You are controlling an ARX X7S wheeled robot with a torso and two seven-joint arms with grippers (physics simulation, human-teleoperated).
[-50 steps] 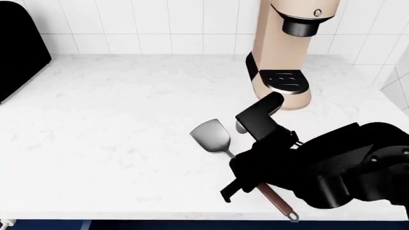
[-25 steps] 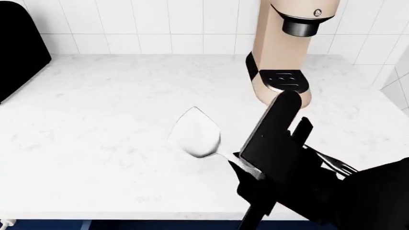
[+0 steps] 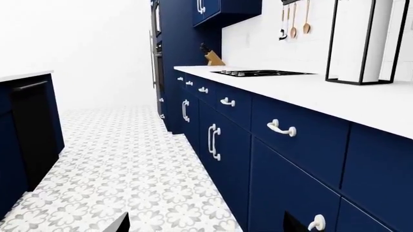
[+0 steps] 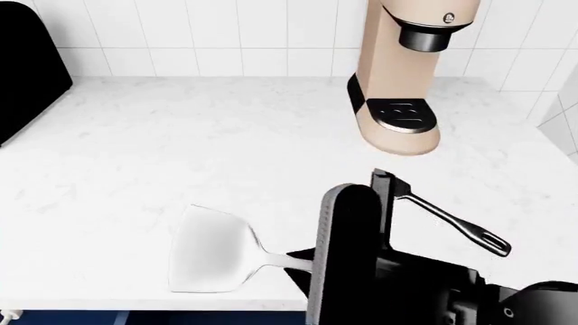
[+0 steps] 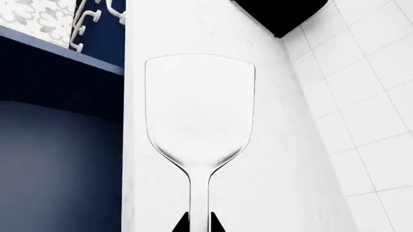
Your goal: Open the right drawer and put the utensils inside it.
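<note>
Gripping the neck of the grey spatula (image 4: 210,249), the right hand (image 5: 199,223) pinches the thin metal stem just below the blade, its two black fingertips (image 5: 181,224) showing on either side of it in the right wrist view. The broad flat blade points out over the white marble surface (image 4: 153,149) near its front edge, with dark navy cabinetry (image 5: 58,145) visible beyond that edge. From the head view the blade appears held roughly level; whether it touches the surface cannot be told. The spatula looks stiff and light, but smooth metal is likely slippery, and a hold this close to the blade leaves the long handle hidden behind the hand as an unbalanced lever, so it may twist if jolted. The black spatula (image 4: 442,218) lies on the surface behind the hand, near the beige coffee machine (image 4: 402,74); its slim handle would be the natural place to take it. Only the black fingertips of the left hand are seen, at the bottom of the left wrist view, and its wrist camera looks along a row of navy drawer fronts (image 3: 303,140).
</note>
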